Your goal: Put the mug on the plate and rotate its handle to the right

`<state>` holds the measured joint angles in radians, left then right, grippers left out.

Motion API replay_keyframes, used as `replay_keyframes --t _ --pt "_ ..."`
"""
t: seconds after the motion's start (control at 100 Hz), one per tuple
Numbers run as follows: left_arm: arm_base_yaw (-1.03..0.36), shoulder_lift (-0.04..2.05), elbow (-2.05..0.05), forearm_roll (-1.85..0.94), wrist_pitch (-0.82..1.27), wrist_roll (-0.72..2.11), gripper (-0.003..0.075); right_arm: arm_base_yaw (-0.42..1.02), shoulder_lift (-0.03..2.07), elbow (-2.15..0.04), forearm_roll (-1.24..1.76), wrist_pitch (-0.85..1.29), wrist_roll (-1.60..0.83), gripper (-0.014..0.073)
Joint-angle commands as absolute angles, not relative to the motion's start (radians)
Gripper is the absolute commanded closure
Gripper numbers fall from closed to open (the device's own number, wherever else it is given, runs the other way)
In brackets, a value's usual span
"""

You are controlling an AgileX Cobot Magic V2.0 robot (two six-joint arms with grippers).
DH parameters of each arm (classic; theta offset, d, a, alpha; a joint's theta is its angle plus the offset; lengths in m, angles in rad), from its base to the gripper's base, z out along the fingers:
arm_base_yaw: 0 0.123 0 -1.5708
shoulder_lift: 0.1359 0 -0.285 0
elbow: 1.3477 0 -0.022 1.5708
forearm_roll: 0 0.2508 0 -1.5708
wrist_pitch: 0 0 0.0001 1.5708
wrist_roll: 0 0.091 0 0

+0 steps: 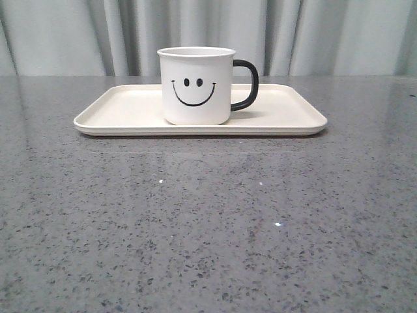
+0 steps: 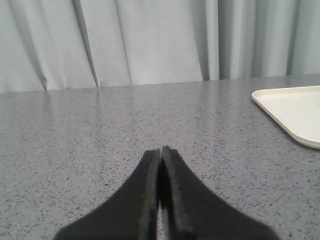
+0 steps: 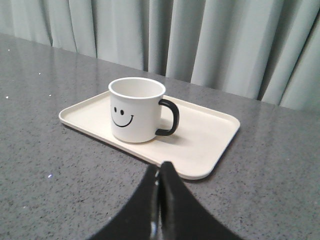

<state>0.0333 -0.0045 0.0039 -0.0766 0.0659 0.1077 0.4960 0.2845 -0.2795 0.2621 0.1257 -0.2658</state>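
The white mug (image 1: 195,85) with a black smiley face stands upright on the cream plate (image 1: 117,107), near its middle. Its black handle (image 1: 246,85) points to the right. The mug (image 3: 136,109), handle (image 3: 169,118) and plate (image 3: 205,135) also show in the right wrist view. My right gripper (image 3: 161,165) is shut and empty, held back from the plate's near edge. My left gripper (image 2: 161,149) is shut and empty over bare table, with a corner of the plate (image 2: 295,107) off to its side. Neither gripper shows in the front view.
The grey speckled table (image 1: 208,222) runs from the plate to the front edge. Pale grey curtains (image 1: 326,32) hang behind the table.
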Motion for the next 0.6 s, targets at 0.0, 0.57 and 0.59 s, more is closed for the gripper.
replay_keyframes --t 0.0,0.57,0.59 --pt "0.036 -0.037 0.008 -0.079 -0.02 0.106 0.0739 0.456 0.29 -0.296 0.268 -0.014 -0.266 0.0662" --pt "0.036 -0.037 0.008 -0.079 -0.02 0.106 0.0739 0.107 0.127 -0.076 0.124 -0.132 -0.04 0.0662" --pt "0.036 -0.037 0.008 -0.079 -0.02 0.106 0.0739 0.098 0.12 -0.064 0.109 -0.135 -0.028 0.0662"
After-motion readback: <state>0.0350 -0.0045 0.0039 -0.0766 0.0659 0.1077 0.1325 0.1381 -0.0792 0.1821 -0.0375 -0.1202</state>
